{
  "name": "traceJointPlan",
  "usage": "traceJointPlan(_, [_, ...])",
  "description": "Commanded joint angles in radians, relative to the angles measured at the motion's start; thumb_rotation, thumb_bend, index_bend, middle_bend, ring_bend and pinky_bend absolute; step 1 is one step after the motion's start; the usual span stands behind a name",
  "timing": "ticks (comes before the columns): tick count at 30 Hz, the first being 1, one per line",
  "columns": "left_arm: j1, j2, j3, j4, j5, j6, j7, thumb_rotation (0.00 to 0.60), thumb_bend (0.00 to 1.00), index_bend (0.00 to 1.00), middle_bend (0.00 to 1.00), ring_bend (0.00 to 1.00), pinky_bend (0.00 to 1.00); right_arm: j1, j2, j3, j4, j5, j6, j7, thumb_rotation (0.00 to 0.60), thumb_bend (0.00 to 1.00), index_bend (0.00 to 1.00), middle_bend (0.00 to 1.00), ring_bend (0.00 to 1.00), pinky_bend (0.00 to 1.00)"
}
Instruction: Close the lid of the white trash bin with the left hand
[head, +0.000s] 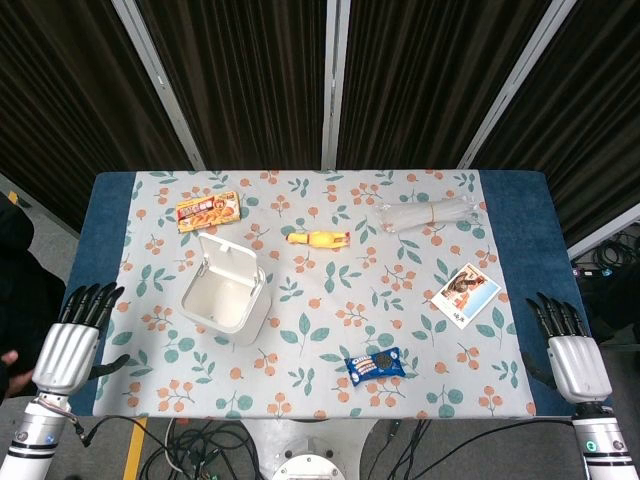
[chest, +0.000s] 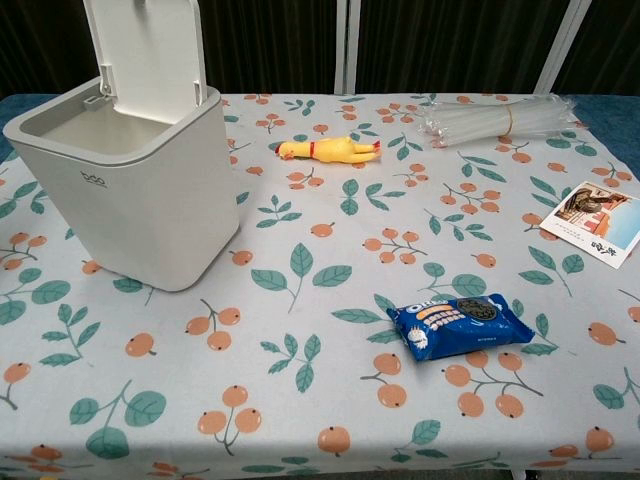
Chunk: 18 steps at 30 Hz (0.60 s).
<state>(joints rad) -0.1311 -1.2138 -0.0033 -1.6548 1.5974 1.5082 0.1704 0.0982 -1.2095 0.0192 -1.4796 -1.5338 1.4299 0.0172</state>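
Observation:
The white trash bin (head: 224, 300) (chest: 128, 170) stands on the left half of the table, its lid (head: 230, 263) (chest: 150, 50) swung up and standing upright at the far side. My left hand (head: 72, 340) hovers off the table's left edge, fingers spread and holding nothing, well to the left of the bin. My right hand (head: 570, 350) hangs off the right edge near the front corner, fingers apart and empty. Neither hand shows in the chest view.
On the floral tablecloth (head: 330, 390) lie a yellow rubber chicken (head: 318, 239) (chest: 328, 149), a blue cookie pack (head: 374, 364) (chest: 462, 324), a photo card (head: 465, 294) (chest: 598, 215), a bundle of clear straws (head: 425, 214) (chest: 500, 120) and an orange snack pack (head: 207, 210).

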Motion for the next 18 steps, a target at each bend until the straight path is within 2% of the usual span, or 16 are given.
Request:
traceJointPlan(1, [0.003, -0.002, -0.002, 0.006, 0.003, 0.007, -0.001, 0.6, 0.01, 0.0, 0.05, 0.0, 0.06, 0.0, 0.0, -0.002, 0.0, 0.0, -0.003, -0.001, 0.6, 0.27, 0.0, 0.0, 0.0, 0.0])
traceJointPlan(15, [-0.023, 0.018, -0.016, -0.011, 0.028, -0.01, -0.032, 0.6, 0.01, 0.0, 0.05, 0.0, 0.06, -0.003, 0.005, -0.004, -0.005, -0.002, 0.001, -0.011, 0.6, 0.27, 0.0, 0.0, 0.0, 0.0])
traceJointPlan(17, [-0.041, 0.028, -0.024, -0.021, 0.047, -0.015, -0.039, 0.6, 0.04, 0.0, 0.05, 0.0, 0.06, -0.004, 0.006, -0.001, 0.0, 0.006, -0.001, -0.009, 0.6, 0.27, 0.0, 0.0, 0.0, 0.0])
traceJointPlan(18, [-0.05, 0.035, -0.029, -0.027, 0.056, -0.019, -0.04, 0.6, 0.1, 0.0, 0.05, 0.0, 0.06, -0.004, 0.007, 0.0, 0.0, 0.01, -0.003, -0.008, 0.6, 0.27, 0.0, 0.0, 0.0, 0.0])
